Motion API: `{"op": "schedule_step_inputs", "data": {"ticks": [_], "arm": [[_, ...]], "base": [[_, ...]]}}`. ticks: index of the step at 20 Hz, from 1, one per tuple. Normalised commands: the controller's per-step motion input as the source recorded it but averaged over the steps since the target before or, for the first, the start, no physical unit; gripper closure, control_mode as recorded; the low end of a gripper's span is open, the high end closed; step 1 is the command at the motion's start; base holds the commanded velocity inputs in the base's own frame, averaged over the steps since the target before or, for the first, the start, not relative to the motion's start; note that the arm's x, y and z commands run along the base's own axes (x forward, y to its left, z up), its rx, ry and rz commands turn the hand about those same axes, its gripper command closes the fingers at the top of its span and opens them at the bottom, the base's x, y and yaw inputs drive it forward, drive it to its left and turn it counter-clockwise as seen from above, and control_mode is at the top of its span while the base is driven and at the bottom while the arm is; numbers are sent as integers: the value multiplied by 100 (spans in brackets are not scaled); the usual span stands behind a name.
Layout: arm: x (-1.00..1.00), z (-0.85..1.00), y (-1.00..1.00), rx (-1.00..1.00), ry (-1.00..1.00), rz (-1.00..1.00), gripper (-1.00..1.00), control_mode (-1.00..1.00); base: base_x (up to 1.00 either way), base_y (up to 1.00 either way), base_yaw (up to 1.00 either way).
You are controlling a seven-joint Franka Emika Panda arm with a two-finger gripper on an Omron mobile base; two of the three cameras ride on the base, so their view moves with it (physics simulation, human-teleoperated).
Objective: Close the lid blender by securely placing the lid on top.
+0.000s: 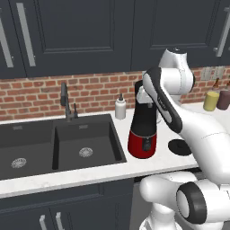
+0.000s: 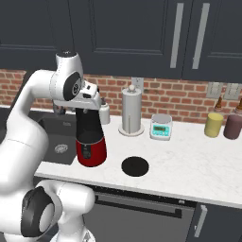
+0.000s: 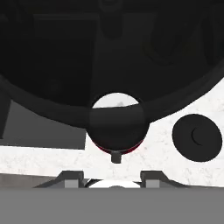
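Hovering above the blender (image 2: pixel 90 137), the fingers (image 3: pixel 113 177) stand apart, holding nothing; the lid (image 3: pixel 197 137) lies flat on the desk (image 2: pixel 189 160) beside them. No readable writing.

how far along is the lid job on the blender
Nothing is done yet: the lid lies flat on the counter beside the blender, whose jar is open. The gripper hangs above the jar, holding nothing. Left: grab the lid, lift it and seat it on top.
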Motion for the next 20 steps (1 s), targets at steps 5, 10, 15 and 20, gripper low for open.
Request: {"op": "schedule_step_inputs", "data": {"ticks": [5,10,15,20], "arm": [[-25,-1,-7,0,0,-1,-100,-100],[-65,-9,-46,1,0,-1,-100,-100],[-68,-11,-49,0,-1,0,-100,-100],[-53,-11,-47,0,0,0,-100,-100]], "base": [[0,0,0],[0,0,0],[0,0,0],[0,0,0]]}}
